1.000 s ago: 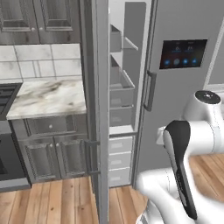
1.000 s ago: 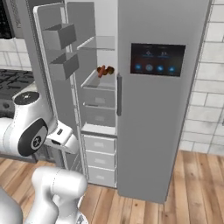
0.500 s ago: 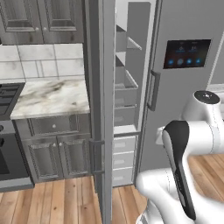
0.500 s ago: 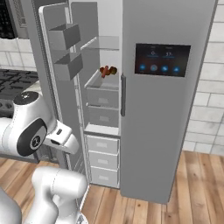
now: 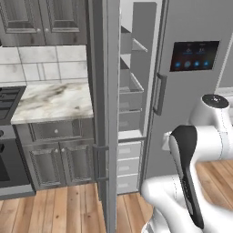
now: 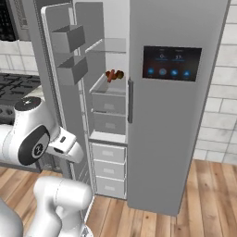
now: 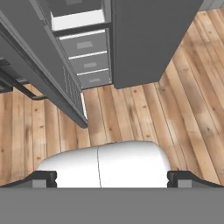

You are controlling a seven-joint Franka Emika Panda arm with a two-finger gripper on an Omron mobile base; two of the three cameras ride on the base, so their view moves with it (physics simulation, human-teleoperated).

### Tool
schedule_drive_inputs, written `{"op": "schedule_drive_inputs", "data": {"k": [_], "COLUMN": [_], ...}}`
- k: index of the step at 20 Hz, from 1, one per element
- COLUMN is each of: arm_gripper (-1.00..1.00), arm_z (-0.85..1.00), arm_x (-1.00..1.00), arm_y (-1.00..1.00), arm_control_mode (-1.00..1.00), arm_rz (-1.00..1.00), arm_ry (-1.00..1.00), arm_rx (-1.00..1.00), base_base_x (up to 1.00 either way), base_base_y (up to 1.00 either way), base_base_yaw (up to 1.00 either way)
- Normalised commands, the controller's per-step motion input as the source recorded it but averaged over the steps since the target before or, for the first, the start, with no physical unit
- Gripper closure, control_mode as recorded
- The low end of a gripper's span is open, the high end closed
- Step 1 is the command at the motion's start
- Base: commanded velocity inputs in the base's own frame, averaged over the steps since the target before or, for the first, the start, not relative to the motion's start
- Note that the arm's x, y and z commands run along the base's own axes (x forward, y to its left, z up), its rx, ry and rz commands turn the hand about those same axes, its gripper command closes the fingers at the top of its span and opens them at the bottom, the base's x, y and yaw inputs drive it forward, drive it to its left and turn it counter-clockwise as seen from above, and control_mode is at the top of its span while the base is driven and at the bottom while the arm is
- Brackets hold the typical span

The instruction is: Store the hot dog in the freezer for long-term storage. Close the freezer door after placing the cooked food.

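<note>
Wood-plank floor [image 7: 131, 105] runs under a grey kitchen. At far left sits a marble tabletop [image 5: 50, 100] over grey cabinets [image 5: 57, 164]. Next comes the freezer door [image 6: 58, 92], swung wide open, grey bins on its inner face; in the left base view it stands edge-on. Beyond it the freezer [image 6: 111, 115] shows white shelves and drawers. On a shelf above the grey drawers lies the hot dog [image 6: 111, 75], reddish-brown, beside a rounder brown lump [image 6: 119, 73]. Right of that is the wider door [image 6: 173, 102] with its dark display panel [image 6: 172, 63], shut. The gripper [image 7: 112, 179] hangs low in front of the fridge, pointed down at the floor, jaws spread wide with nothing between them. From the jaws, the hot dog is well apart, up inside the freezer; the freezer door's bottom edge is near them.
</note>
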Motion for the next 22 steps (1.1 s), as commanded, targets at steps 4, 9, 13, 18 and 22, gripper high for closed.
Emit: {"op": "schedule_drive_inputs", "data": {"k": [4,9,13,18,22], "arm_gripper": [-1.0,-1.0,-1.0,-1.0,-1.0], "arm_z": [0.1,0.07,0.0,0.0,0.0], "arm_x": [-0.02,0.12,0.12,0.26,0.46], "arm_y": [0.27,0.98,0.99,0.79,0.85], "arm_control_mode": [-1.0,-1.0,-1.0,-1.0,-1.0], "arm_rz": [0.01,-0.09,-0.2,-0.33,-0.39], "arm_ry": [-0.08,-0.08,-0.27,-0.24,-0.2], "arm_rx": [-0.08,-0.21,-0.21,-0.19,-0.2], "base_base_x": [0.0,0.0,0.0,0.0,0.0], "base_base_y": [0.0,0.0,0.0,0.0,0.0], "base_base_yaw": [0.0,0.0,0.0,0.0,0.0]}}
